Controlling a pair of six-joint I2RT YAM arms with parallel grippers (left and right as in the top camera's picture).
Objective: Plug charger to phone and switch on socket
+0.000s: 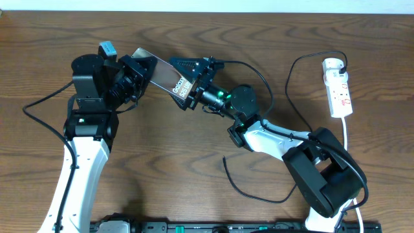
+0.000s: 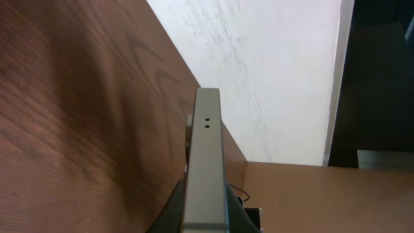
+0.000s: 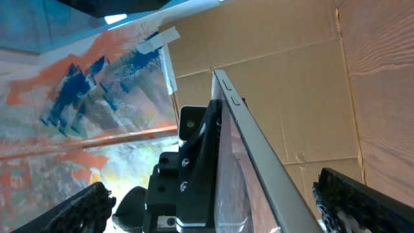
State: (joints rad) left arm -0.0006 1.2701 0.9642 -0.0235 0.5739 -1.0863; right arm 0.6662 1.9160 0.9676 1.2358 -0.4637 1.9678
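My left gripper (image 1: 143,72) is shut on the phone (image 1: 169,80) and holds it above the table; the gold back with white lettering faces up. In the left wrist view the phone's grey edge (image 2: 206,162) stands between my jaws (image 2: 206,223). My right gripper (image 1: 187,82) is open, one finger on each side of the phone's free end, touching nothing that I can see. The right wrist view shows the phone (image 3: 259,149) between those spread fingers (image 3: 229,197). The charger (image 1: 255,194) lies on the table, its loose end near the right arm. The socket (image 1: 338,87) lies at far right.
The charger cable loops from the socket's far end (image 1: 299,65) and passes behind the right arm. The socket's white cord (image 1: 347,139) runs toward the front edge. The right arm's base (image 1: 326,178) stands at front right, the left arm's white link (image 1: 81,162) at front left.
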